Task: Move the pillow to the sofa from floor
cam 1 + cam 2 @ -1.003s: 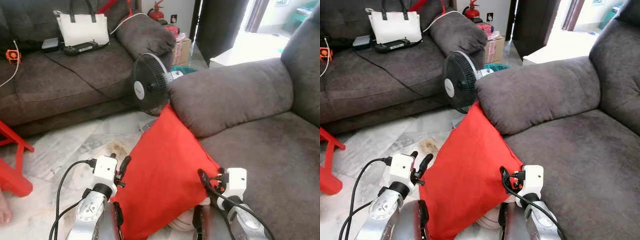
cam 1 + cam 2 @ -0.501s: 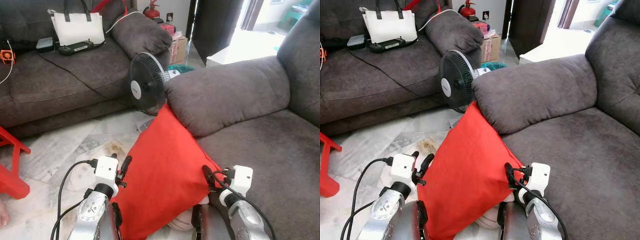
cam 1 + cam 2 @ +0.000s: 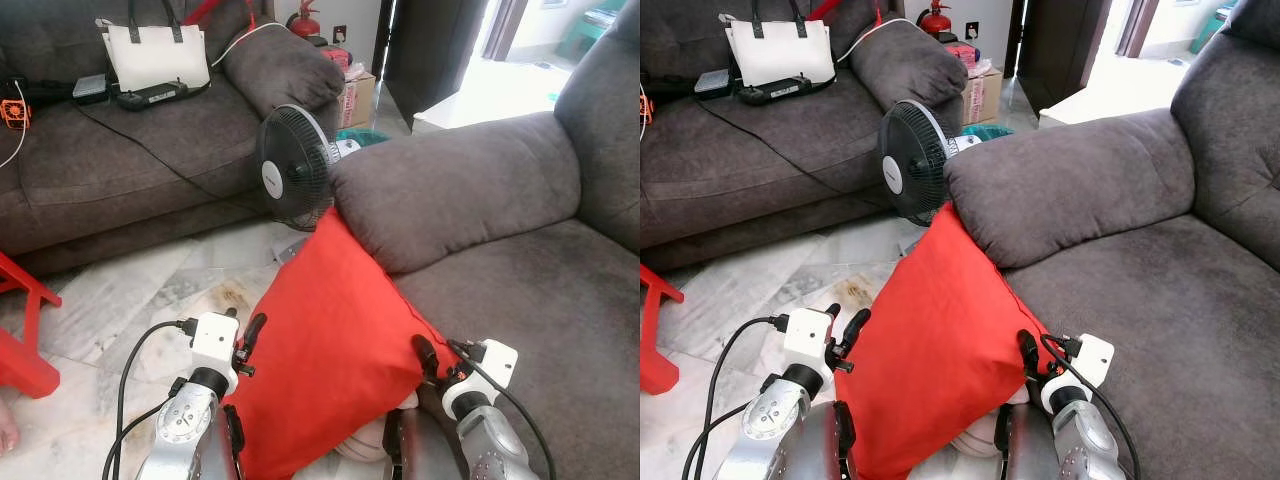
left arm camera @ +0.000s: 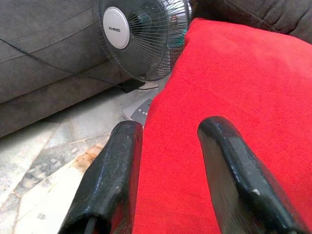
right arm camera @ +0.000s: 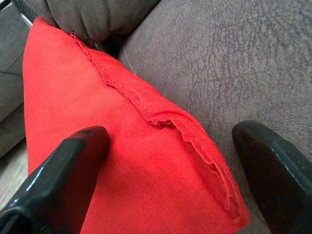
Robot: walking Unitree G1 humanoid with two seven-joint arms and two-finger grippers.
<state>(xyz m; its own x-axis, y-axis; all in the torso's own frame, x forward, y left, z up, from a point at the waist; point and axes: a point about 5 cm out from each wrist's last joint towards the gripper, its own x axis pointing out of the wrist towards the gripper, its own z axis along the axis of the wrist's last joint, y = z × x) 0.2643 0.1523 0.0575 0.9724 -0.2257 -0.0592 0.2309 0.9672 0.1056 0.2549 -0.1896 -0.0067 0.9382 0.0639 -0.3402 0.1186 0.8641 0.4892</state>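
One red pillow [image 3: 335, 340] is being seen, standing tilted on a corner, its top corner being pressed against the armrest [image 3: 455, 190] of the near sofa [image 3: 540, 310] and its right edge being laid along the seat front. Two grippers are being counted. The left gripper [image 4: 168, 170] is being held at the pillow's left edge with its two fingers [image 4: 109, 180] spread apart, one lying over the red cloth and the other off its edge above the floor; nothing is being clamped. The right gripper [image 5: 170, 170] is being held at the pillow's lower right corner, its fingers wide apart, one over the red cloth and one over the grey seat, the seamed edge being straddled without being pinched.

Two sofas are being shown: the near one and a far sofa [image 3: 120, 160] across the room. One black fan [image 3: 297, 168] is being stood on the floor just beside the armrest, touching or nearly touching the pillow's top corner. One white bag [image 3: 155, 55] is being rested upright on the far sofa, with a black cable [image 3: 150, 150] trailing over the seat. One cardboard box [image 3: 358, 98] is being glimpsed behind the fan; its contents cannot be told. One red frame [image 3: 25, 320] is being seen at the left.

The floor [image 3: 150, 290] is being shown as pale marble tile, stained near the pillow. A bright doorway [image 3: 500, 60] is being seen beyond.
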